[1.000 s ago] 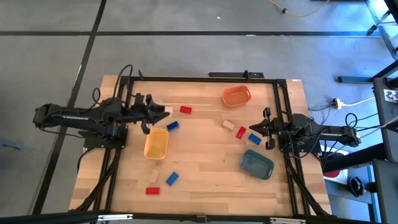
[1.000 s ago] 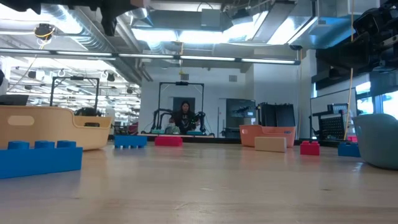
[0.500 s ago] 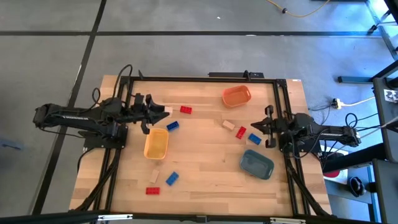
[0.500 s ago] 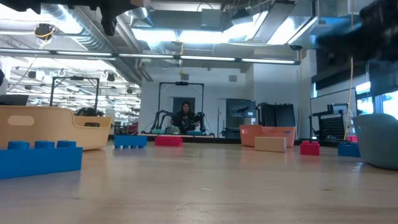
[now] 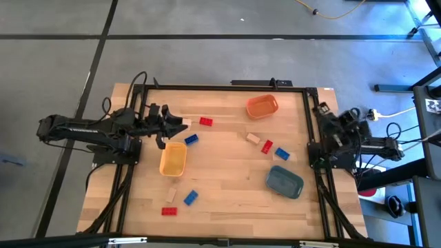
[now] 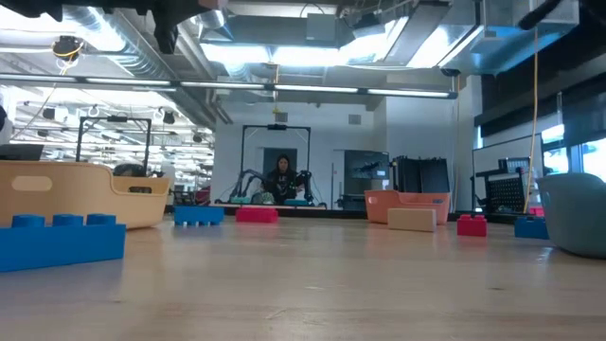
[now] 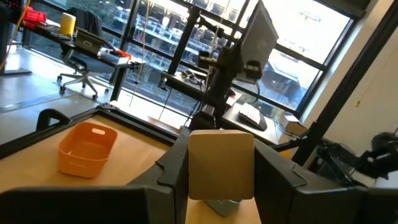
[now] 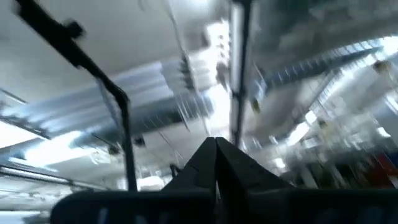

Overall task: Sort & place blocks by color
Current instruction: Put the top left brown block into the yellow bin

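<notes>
High view: the right hand (image 5: pixel 329 122) has pulled back off the tabletop (image 5: pixel 227 186) from the blocks near the blue tray (image 5: pixel 284 181), fingers pressed together and empty; the left hand (image 5: pixel 180 122) still grips a beige block (image 7: pixel 221 165) just beyond the yellow tray (image 5: pixel 173 158).

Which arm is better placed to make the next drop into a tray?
Left. Its gripper is shut on a beige block right beside the yellow tray. The right gripper is shut, empty, pulled back off the table's right edge.

tool (image 8: pixel 216 163) closed; blurred ceiling
</notes>
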### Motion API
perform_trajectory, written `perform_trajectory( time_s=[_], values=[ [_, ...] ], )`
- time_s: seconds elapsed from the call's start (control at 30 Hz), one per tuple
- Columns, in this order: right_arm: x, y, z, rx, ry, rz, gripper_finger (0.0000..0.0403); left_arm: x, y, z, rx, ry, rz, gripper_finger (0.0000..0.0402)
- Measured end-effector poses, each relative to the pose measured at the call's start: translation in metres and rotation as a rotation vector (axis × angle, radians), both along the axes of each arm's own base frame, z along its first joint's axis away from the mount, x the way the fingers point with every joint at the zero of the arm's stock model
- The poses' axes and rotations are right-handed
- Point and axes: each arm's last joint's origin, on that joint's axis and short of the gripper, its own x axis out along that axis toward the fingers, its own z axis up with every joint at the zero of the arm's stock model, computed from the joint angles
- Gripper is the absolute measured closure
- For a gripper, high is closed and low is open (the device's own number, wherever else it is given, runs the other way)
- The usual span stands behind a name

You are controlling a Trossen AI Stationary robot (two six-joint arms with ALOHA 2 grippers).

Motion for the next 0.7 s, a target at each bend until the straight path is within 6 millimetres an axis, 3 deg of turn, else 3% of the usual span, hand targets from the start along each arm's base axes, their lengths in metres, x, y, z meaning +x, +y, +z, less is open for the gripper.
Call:
perform_trajectory(
  time_s=[0.17, 0.4, 0.57, 0.7],
  values=[
    [0.041, -0.002, 0.037, 0.037, 0.283, -0.009, 0.0396, 0.0, 0.0, 0.0, -0.017, -0.003, -0.011, 0.0282],
    [0.092, -0.004, 0.065, 0.055, 0.506, 0.03, 0.0396, 0.0, 0.0, 0.0, -0.007, -0.001, -0.009, 0.0282],
    [0.11, -0.001, 0.074, -0.027, 0.575, 0.104, 0.0396, 0.0, 0.0, 0.0, -0.007, -0.001, -0.012, 0.0282],
    [0.111, 0.001, 0.077, -0.1, 0.592, 0.172, 0.0396, 0.0, 0.0, 0.0, 0.005, 0.0, -0.01, 0.0282]
  ],
)
